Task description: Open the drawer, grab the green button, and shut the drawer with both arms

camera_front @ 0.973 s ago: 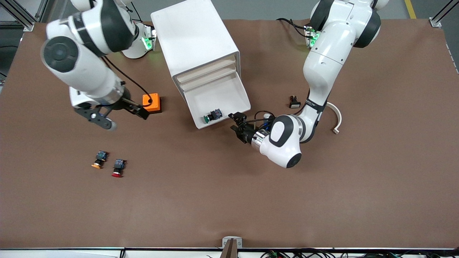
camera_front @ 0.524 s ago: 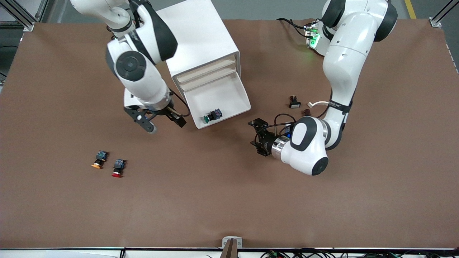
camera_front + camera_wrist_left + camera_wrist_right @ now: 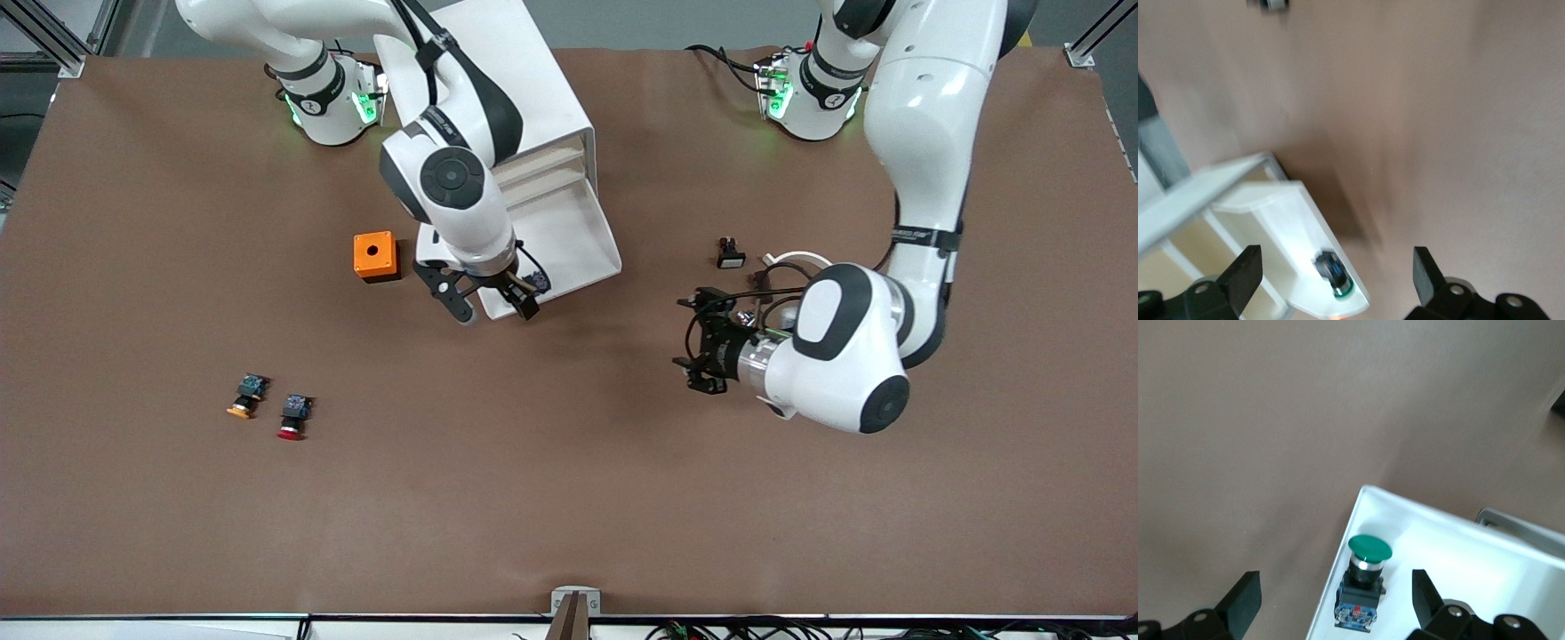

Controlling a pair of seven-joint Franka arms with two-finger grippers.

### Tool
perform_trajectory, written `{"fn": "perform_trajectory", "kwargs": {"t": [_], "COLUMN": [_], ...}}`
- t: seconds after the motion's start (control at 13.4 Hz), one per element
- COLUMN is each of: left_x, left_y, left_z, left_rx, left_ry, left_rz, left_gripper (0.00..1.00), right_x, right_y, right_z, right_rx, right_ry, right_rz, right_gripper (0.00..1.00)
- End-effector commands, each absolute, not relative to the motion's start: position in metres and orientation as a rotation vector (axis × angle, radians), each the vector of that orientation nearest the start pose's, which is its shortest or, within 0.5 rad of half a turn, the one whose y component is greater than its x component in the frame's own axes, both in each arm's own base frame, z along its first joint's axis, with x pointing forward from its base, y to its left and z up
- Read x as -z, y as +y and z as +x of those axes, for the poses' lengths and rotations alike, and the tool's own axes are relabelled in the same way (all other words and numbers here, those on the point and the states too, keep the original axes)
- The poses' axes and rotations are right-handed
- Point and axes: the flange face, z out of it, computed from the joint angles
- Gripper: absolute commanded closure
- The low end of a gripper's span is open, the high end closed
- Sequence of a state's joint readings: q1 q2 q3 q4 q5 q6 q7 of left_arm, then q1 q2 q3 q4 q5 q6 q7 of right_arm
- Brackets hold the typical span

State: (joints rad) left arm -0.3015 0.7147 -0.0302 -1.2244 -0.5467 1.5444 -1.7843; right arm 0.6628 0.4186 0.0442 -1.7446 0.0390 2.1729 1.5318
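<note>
Item: button (image 3: pixel 1363 585), green round cap, black body, bluish rear block; lies on its side in the drawer (image 3: pixel 582 240), close to the drawer's front corner nearest the front camera, cap toward the side wall; in the front view it is mostly hidden under the right gripper. No writing can be read on it. Container: the drawer, a shallow white tray, stands pulled well out of the white cabinet (image 3: pixel 484 98); the button is the only thing seen in it, the rest of its floor bare. Two beige drawer fronts above it sit closed in the cabinet. Right gripper (image 3: pixel 481 300): hangs directly over the drawer's front corner and the button, fingers spread wide, grasping nothing; the cap shows between its fingers in the right wrist view. Left gripper (image 3: pixel 698 342): over bare table toward the left arm's end, well apart from the drawer, fingers spread, empty. Other stock: orange box (image 3: pixel 374 256) with a dark round hole in its top, beside the cabinet toward the right arm's end; orange-capped button (image 3: pixel 244 397) and red-capped button (image 3: pixel 292 418) side by side, nearer the front camera; small black-and-white part (image 3: pixel 730 253) near the left arm. Brown table (image 3: pixel 569 498) lies open along its camera-side edge.
</note>
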Motion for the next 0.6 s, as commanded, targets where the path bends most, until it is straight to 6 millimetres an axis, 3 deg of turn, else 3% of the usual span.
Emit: {"fn": "perform_trajectory", "kwargs": {"t": [0.0,0.15,0.37,0.52], "left_x": [-0.368,-0.373,-0.371,-0.371], "left_y": [-0.274,-0.272,-0.282,-0.291], "left_z": [0.638,0.634,0.629,0.628], "left_rx": [-0.869,-0.775,-0.673,-0.642], "left_ry": [-1.860,-1.709,-1.596,-1.553], "left_rz": [-2.287,-2.403,-2.460,-2.516], "left_gripper": [0.01,0.01,0.01,0.01], "right_x": [-0.311,-0.290,-0.285,-0.285], "right_y": [0.436,0.441,0.440,0.441], "right_z": [0.481,0.463,0.459,0.458], "right_rx": [-0.061,-0.049,-0.052,-0.051], "right_ry": [1.292,1.305,1.311,1.308], "right_rz": [-2.814,-2.792,-2.796,-2.795], "right_gripper": [0.00,0.00,0.03,0.23]}}
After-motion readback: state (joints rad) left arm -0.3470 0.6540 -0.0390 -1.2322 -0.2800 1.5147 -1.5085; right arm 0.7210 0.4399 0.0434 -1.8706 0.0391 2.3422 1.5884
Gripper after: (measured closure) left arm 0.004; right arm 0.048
